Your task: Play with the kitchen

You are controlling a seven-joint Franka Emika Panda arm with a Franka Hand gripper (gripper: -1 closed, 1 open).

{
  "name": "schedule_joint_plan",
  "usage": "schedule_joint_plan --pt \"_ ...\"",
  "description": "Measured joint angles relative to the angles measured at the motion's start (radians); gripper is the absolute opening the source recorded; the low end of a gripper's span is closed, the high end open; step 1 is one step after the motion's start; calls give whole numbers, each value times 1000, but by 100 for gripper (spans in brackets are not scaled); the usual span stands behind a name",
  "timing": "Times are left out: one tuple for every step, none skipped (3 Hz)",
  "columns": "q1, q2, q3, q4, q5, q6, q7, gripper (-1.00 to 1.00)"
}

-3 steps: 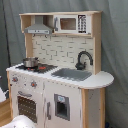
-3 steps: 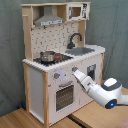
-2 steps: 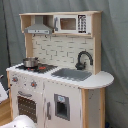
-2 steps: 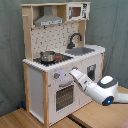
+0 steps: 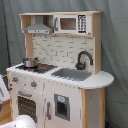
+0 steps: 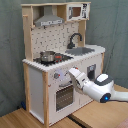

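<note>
Arm reaching at the kitchen (image 6: 60, 55) front, gripper (image 6: 74, 73) nearing the knobs (image 6: 56, 76) | fingers: cannot tell | advice: approaching squarely, slowly, avoiding oven door (image 6: 63, 96).

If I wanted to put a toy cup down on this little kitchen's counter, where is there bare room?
On the kitchen, the rounded counter end beside the sink is bare. So is the shelf around the grey hood. The stovetop is crowded by the small pot, and the faucet stands behind the sink. In the second exterior view, the end effector crowds the front by the knobs.
</note>
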Motion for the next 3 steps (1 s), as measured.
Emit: schedule_joint_plan --pt "-36 0 -6 0 0 65 73 100" --pt "-78 0 -32 0 0 146 112 100" --pt "-135 -6 -43 18 0 220 142 100"
